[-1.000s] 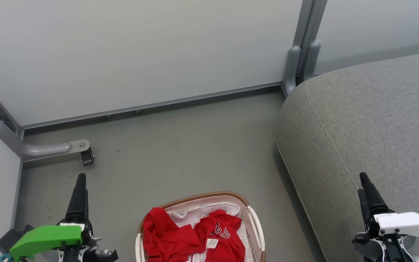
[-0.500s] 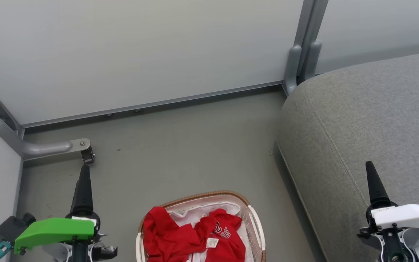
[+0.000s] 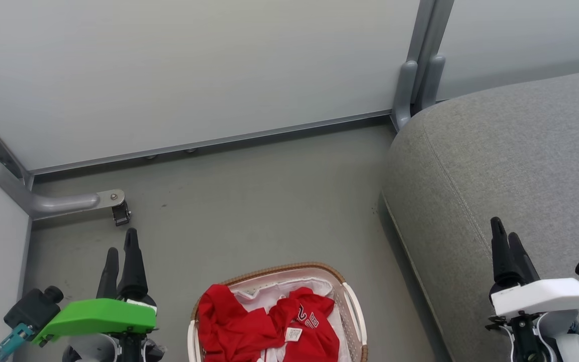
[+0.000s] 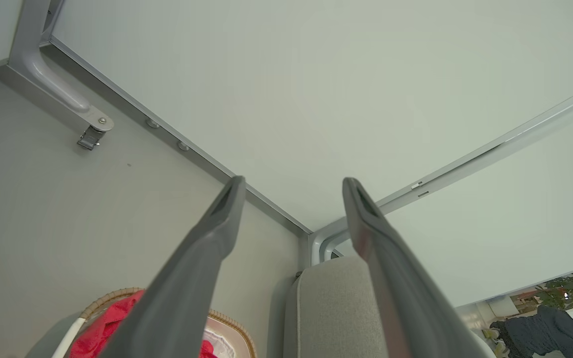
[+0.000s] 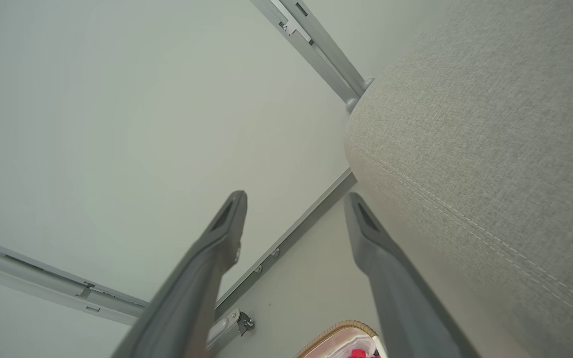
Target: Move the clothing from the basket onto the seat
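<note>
The red clothing (image 3: pixel 264 324) lies heaped in the white basket (image 3: pixel 355 306) with the brown woven rim, at the bottom middle of the head view; one garment shows dark numerals and a small white tag. To the right spreads the big grey seat (image 3: pixel 510 166). My left gripper (image 3: pixel 121 240) hovers open over the floor left of the basket, holding nothing. Above the seat's front part, my right gripper (image 3: pixel 503 226) is open and empty. The left wrist view catches the basket rim (image 4: pixel 222 318), a bit of clothing (image 4: pixel 102 328) and the seat (image 4: pixel 331 308). The right wrist view shows the seat (image 5: pixel 485 149) and the basket rim (image 5: pixel 341 330).
Pale partition walls (image 3: pixel 194 70) close off the back and left, on grey metal posts (image 3: pixel 420 60). A metal foot with a caster (image 3: pixel 113 203) juts onto the grey floor (image 3: pixel 249 201) near my left gripper. A person (image 4: pixel 545 323) sits far off past the partition in the left wrist view.
Both grippers have turned about their wrists, so two separate fingers now show where one narrow profile showed. The left moved right and forward; the right shifted slightly left. The clothing has not moved.
</note>
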`<state>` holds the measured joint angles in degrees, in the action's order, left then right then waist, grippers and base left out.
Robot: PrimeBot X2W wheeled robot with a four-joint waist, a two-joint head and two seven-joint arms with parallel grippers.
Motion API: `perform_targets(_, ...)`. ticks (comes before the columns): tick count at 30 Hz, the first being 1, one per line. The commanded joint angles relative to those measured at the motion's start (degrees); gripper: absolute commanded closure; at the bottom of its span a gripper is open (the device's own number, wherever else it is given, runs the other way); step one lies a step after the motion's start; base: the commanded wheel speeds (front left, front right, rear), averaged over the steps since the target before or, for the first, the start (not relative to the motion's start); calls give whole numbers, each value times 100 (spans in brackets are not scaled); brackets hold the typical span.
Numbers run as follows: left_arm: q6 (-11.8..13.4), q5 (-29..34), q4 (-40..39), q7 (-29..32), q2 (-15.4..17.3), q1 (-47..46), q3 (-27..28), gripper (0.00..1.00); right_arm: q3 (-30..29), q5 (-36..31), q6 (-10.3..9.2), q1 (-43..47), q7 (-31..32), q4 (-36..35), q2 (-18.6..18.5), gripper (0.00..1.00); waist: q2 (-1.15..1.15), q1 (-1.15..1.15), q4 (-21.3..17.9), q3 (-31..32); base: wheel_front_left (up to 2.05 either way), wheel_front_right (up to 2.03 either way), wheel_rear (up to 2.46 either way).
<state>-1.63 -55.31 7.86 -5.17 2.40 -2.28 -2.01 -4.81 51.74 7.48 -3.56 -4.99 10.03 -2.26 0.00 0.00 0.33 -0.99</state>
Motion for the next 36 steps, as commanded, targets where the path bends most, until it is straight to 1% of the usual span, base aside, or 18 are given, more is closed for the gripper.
perform_targets(1, 58, 196, -102, -49, 37, 6, -11, 0, 58, -289, 1, 9, -62, -128, -39, 0, 0, 0, 0, -2, 0, 0, 0)
perform_targets(4, 120, 420, -135, -102, 39, 31, -52, 0, 153, -634, 1, 36, -116, -175, -42, 0, 0, 0, 2, -5, 0, 0, 0)
perform_targets(14, 234, 1247, -75, -274, 44, 121, -222, 0, 338, -1436, 1, 97, -288, -164, -49, 0, 0, 0, 15, -7, 0, 0, 0)
perform_targets(24, 311, 1807, 22, -416, 50, 189, -337, 0, 476, -2057, 1, 131, -434, -160, -55, 0, 0, 0, 28, -9, 0, 0, 0)
perform_targets(36, 342, 2278, 129, -575, 55, 221, -497, 0, 686, -2791, 2, 180, -593, -157, -59, 0, 0, 0, 37, -18, 0, 0, 0)
